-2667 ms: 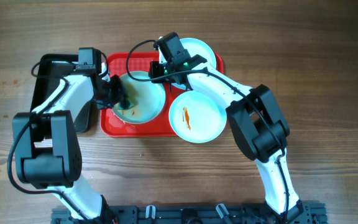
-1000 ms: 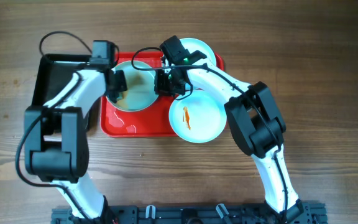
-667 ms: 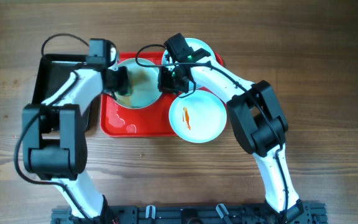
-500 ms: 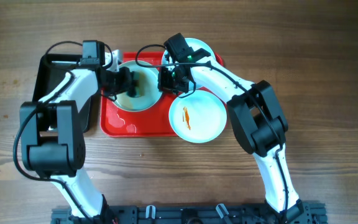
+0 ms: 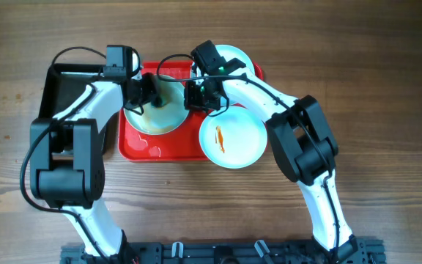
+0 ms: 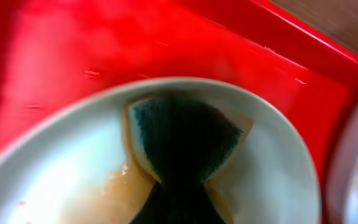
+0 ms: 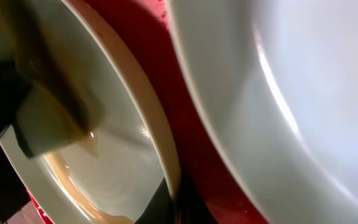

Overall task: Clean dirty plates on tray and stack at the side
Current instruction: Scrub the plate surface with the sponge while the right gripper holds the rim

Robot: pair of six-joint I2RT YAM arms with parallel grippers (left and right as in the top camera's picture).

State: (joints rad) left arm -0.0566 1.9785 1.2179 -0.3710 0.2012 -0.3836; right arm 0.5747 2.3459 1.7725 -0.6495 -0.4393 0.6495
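Observation:
The red tray (image 5: 168, 147) lies mid-table. My right gripper (image 5: 191, 97) is shut on the right rim of a brown-smeared plate (image 5: 160, 119) and holds it tilted over the tray. The pinch shows in the right wrist view (image 7: 178, 199) on the plate's rim (image 7: 160, 137). My left gripper (image 5: 150, 92) is shut on a yellow sponge with a dark green pad (image 6: 185, 137), pressed on the plate's face (image 6: 272, 162). A second plate (image 5: 233, 139) with an orange smear overlaps the tray's right front corner. A third plate (image 5: 234, 60) sits at the tray's back right.
A black tray (image 5: 61, 92) lies left of the red tray, under my left arm. Bare wooden table (image 5: 372, 88) surrounds both trays. Wet streaks show on the red tray's floor (image 5: 152, 150).
My left gripper has moved the sponge up the held plate toward its top edge. The plate's tilt has shifted slightly. The other two plates have not moved.

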